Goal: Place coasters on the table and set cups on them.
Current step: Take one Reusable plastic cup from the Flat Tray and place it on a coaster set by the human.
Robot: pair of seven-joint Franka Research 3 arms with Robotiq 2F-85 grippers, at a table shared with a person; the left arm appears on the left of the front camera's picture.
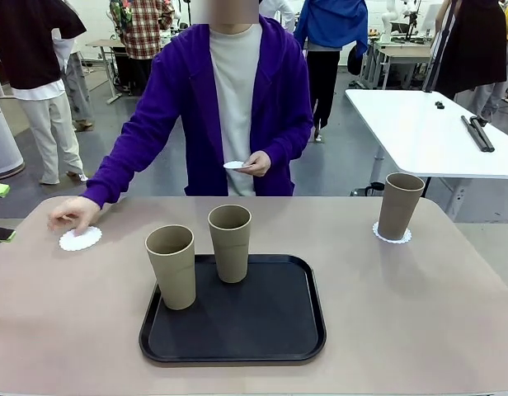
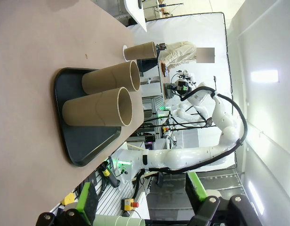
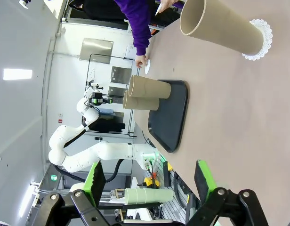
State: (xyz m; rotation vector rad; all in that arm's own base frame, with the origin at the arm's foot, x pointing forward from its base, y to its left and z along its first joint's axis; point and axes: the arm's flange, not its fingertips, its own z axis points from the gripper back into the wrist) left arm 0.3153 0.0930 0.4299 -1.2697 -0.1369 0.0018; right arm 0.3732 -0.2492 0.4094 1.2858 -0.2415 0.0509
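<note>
Two tan cups [image 1: 171,266] [image 1: 230,242] stand upright on the black tray [image 1: 237,330] in the middle of the beige table [image 1: 402,313]. A third cup [image 1: 400,205] stands on a white lacy coaster [image 1: 392,237] at the far right. At the far left the person's hand [image 1: 71,216] rests on a second coaster [image 1: 79,239] lying on the table. Their other hand holds a third coaster [image 1: 236,165] at waist height. My left gripper [image 2: 140,207] is open and empty, well back from the tray's cups [image 2: 98,113] [image 2: 111,78]. Open and empty too, my right gripper [image 3: 149,188] is far from the cup on its coaster [image 3: 220,28].
A white table [image 1: 435,132] with black tools stands behind at the right. People stand farther back. My left gripper's green-edged fingers show at the view's left edge. Bare tabletop lies between the tray and the right cup.
</note>
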